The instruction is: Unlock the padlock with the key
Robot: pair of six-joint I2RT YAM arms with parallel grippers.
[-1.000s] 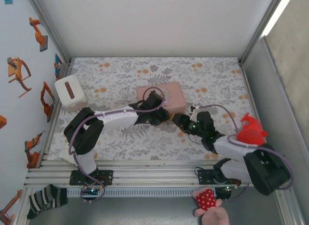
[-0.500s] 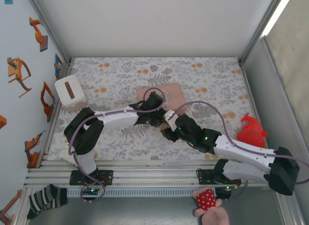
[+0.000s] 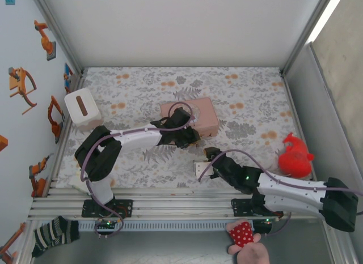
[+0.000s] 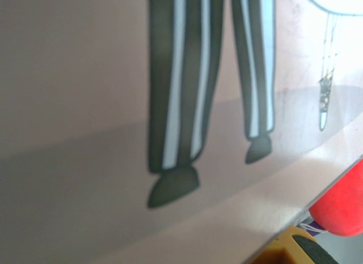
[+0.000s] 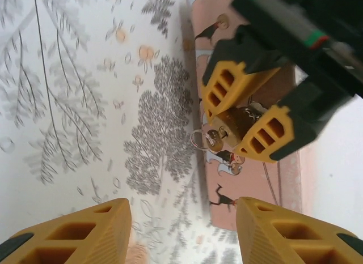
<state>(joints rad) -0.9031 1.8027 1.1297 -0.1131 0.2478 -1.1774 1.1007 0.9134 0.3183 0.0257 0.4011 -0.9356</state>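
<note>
Overhead view, wrist cameras near pink box (image 3: pixel 207 112)

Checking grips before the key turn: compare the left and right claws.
The left claw is shut on the small brass padlock; the right claw stands open, empty. The left sits beside the pink rectangular box; the right hangs over flowered cloth. Both have yellow fingers.

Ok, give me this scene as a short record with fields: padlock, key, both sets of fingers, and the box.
padlock: brass, clamped between the left fingers
key: seems seated in the padlock, ring hanging free
left fingers: shut on the padlock, close to the pink box
right fingers: open, empty, apart from the padlock
pink box: lying flat on the floral table
</note>
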